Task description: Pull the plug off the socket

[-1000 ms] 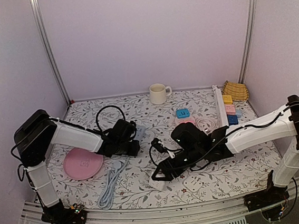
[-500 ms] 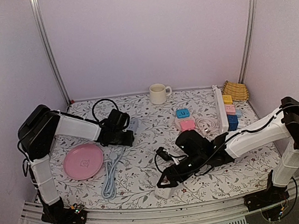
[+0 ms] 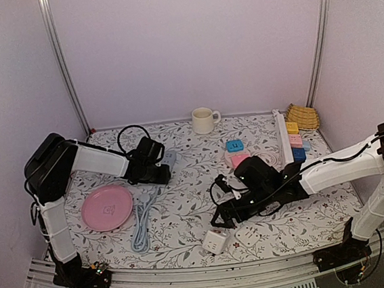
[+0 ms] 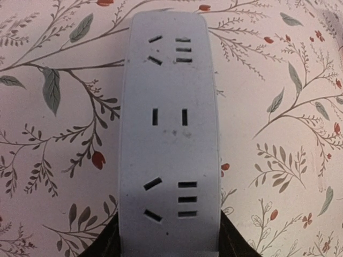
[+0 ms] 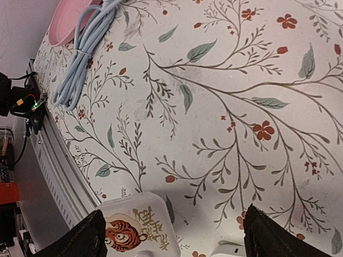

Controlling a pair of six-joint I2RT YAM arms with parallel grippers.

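Note:
The socket is a pale grey power strip (image 3: 169, 159) (image 4: 169, 128) lying flat at the back left with all its outlets empty. My left gripper (image 3: 155, 169) (image 4: 169, 247) is shut on its near end, one dark finger on each long side. The plug, a white cube with a tiger picture (image 3: 215, 240) (image 5: 138, 229), lies loose on the table near the front edge. My right gripper (image 3: 224, 216) (image 5: 177, 235) hovers just above and behind it, open, with its fingers (image 5: 86, 239) wide apart. Nothing is held between them.
A second white adapter (image 3: 248, 235) lies right of the plug. A pink plate (image 3: 107, 208) and a bundled light blue cable (image 3: 142, 225) sit front left. A mug (image 3: 203, 120), coloured blocks (image 3: 295, 142), a blue box (image 3: 234, 144) and a yellow basket (image 3: 303, 115) stand further back.
My right gripper opened and let go of the plug, which now rests near the front edge, then drew back to the right. The left gripper carried the socket back and left.

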